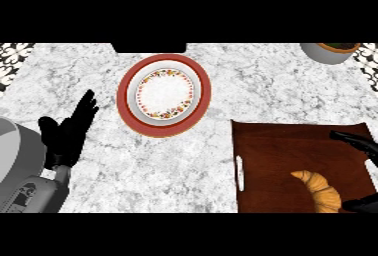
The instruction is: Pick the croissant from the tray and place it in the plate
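A golden croissant [320, 189] lies on the dark brown tray [288, 150], near its lower right corner. My right hand [362, 148] shows only at the view's right edge: fingers reach in above the croissant and the thumb [362, 204] comes in just right of its lower end, spread apart without closing on it. The plate [164, 94], white with a floral ring and a red rim, sits on the counter up and to the left of the tray, with nothing on it. My left hand [68, 135] rests open at the left, fingers up.
A pale pot [330, 51] with a brown inside stands at the counter's back right corner. A dark object [149, 47] sits at the back edge above the plate. Marble counter lies between plate and tray.
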You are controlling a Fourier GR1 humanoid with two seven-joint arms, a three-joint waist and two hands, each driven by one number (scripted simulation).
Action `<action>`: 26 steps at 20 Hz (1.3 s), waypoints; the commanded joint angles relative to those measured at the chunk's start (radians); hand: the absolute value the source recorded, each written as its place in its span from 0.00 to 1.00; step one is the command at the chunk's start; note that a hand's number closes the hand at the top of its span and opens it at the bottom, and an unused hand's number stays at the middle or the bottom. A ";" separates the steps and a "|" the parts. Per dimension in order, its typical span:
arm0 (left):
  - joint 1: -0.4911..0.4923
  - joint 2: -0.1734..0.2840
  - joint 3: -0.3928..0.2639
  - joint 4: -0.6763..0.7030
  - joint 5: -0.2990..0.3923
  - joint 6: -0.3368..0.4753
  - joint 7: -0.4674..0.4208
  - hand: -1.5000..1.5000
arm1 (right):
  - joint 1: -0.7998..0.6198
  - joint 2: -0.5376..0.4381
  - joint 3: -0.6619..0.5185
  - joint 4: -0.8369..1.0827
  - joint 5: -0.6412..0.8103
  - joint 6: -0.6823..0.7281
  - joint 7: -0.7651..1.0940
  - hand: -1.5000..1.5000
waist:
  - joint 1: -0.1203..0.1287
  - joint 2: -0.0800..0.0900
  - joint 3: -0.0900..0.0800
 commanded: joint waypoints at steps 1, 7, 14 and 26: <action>0.011 0.012 0.014 -0.007 0.019 -0.037 0.013 0.50 | -0.011 -0.082 0.031 0.139 0.155 0.086 -0.271 0.00 | 0.016 -0.002 -0.002; -0.025 0.006 0.053 0.080 0.007 -0.091 -0.029 0.50 | -0.093 -0.116 0.079 0.167 0.233 0.015 -0.264 0.00 | 0.003 -0.003 -0.005; -0.006 -0.020 0.038 -0.022 -0.036 -0.033 0.044 0.50 | -0.089 -0.173 0.178 0.105 0.350 -0.019 -0.180 0.00 | 0.005 -0.007 -0.005; 0.052 -0.054 0.098 -0.078 -0.069 -0.091 0.086 0.50 | -0.080 -0.109 0.210 0.088 0.622 -0.195 -0.094 0.00 | 0.002 -0.009 -0.006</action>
